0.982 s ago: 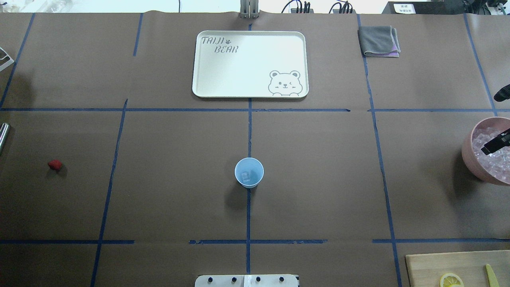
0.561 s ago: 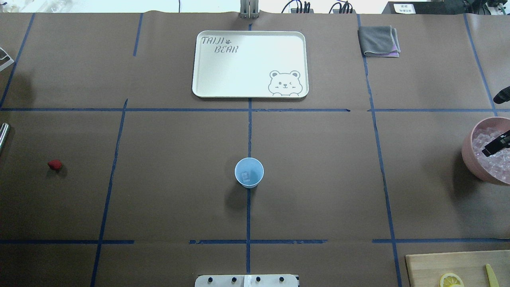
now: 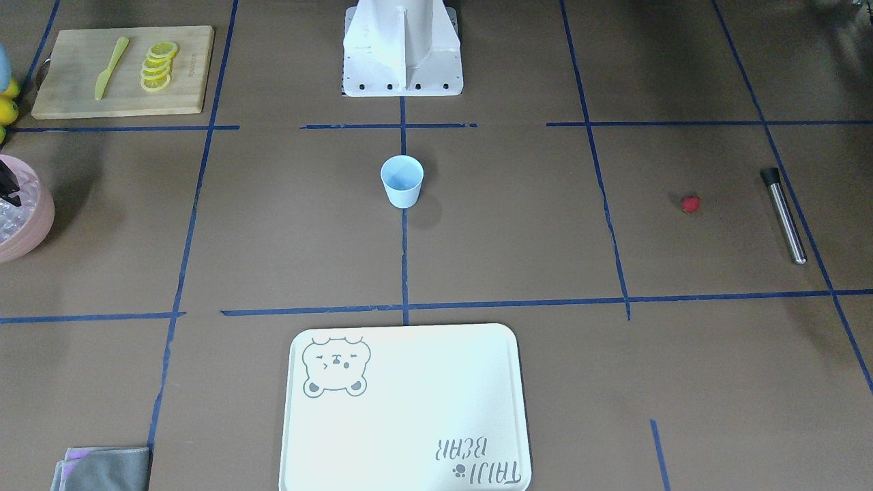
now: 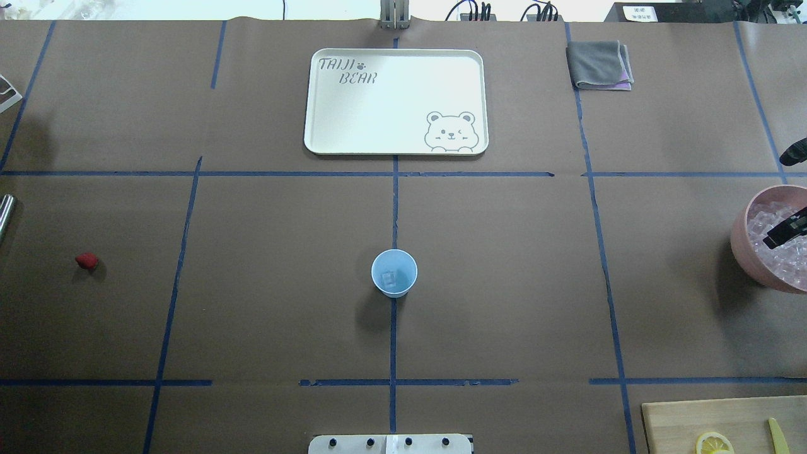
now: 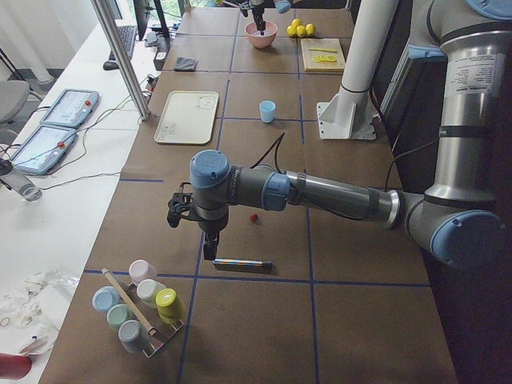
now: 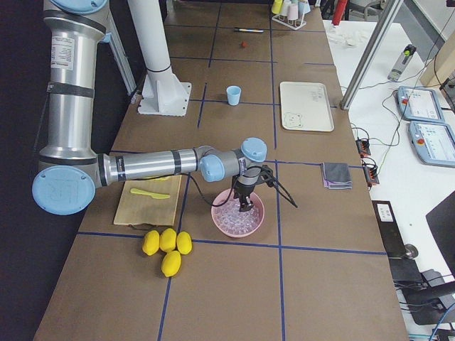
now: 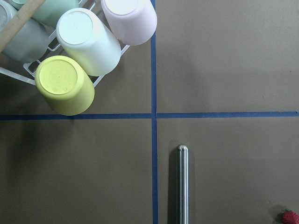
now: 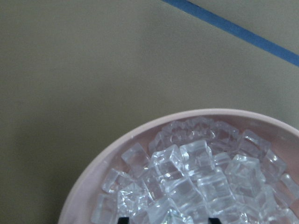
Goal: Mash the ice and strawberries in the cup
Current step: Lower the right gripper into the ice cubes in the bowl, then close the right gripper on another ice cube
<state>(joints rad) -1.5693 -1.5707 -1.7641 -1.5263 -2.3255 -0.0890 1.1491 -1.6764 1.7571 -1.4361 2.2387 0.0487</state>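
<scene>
The right tool [image 8: 167,219] hangs over the bowl [image 8: 93,177] at the robot's right end of the worktop [image 4: 504,284]; its two dark fingertips [image 8: 123,220] stand apart, low over the heaped ice [image 8: 196,179], with nothing clamped between them; whether they touch the heap cannot be told; the bowl is pink and filled nearly to the rim

The left tool [image 5: 210,254] points straight down near the robot's left end, just above one end of the rod [image 3: 784,218]; only the side view shows it, so I cannot tell if its fingers are apart or together; the steel rod lies flat beside a blue tape line; the berry [image 4: 87,260] lies on the bare worktop near the rod, apart from it, on the side toward the middle; a rack of upturned cups [image 7: 64,85] stands just beyond the rod's end

The cup [image 4: 394,272] stands upright mid-worktop on the centre tape line, in front of the base [image 3: 402,51], well apart from both bowl and berry; one cube [image 4: 390,278] lies in its bottom

Past the cup, on the operators' side, lies the tray [image 4: 378,113], with a folded cloth [image 4: 599,64] toward the robot's right; beside the base, on the bowl's side, a board [image 3: 184,82] carries lemon slices [image 3: 157,66] and a knife [image 3: 110,67]; four lemons [image 6: 166,245] lie next to board and bowl
</scene>
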